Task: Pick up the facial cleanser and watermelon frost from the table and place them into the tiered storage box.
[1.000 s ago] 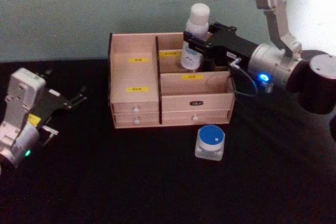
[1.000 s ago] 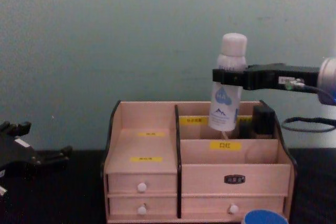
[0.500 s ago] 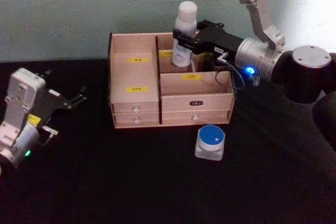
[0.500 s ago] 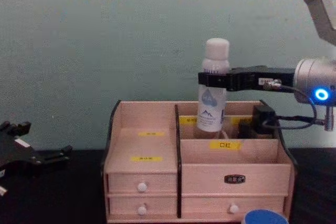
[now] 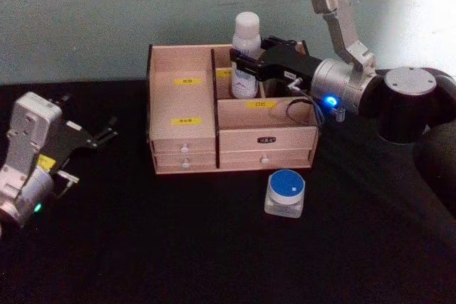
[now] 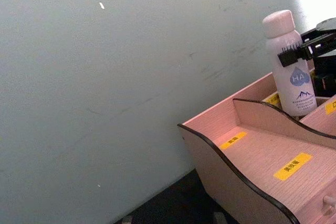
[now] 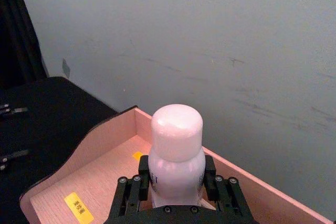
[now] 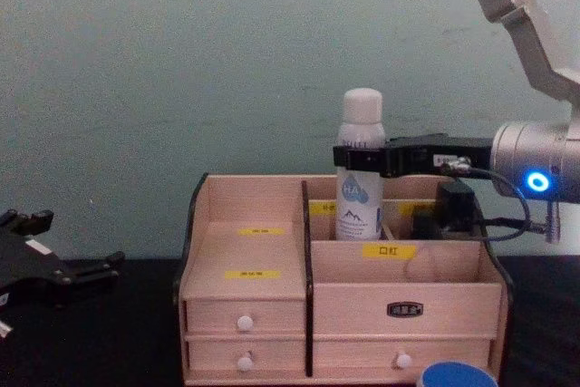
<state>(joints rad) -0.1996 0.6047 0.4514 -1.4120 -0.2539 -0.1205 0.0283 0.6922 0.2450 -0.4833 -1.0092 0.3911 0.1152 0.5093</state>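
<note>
The facial cleanser (image 5: 246, 51) stands upright, its base inside the tiered storage box's (image 5: 184, 137) rear right compartment beside the centre divider, pinched below its cap by the right gripper (image 5: 244, 63). A second ago it hung higher and further right. The left gripper (image 5: 89, 117), spread, idles by the table's (image 5: 178, 247) left edge.

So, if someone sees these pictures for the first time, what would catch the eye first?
The white bottle stands out first: the right claw grips it upright, with its base down in a back compartment of the wooden box, just right of the middle divider. Next comes the blue-lidded jar on the black table in front of the box. The left claw sits idle, far off at the left.
</note>
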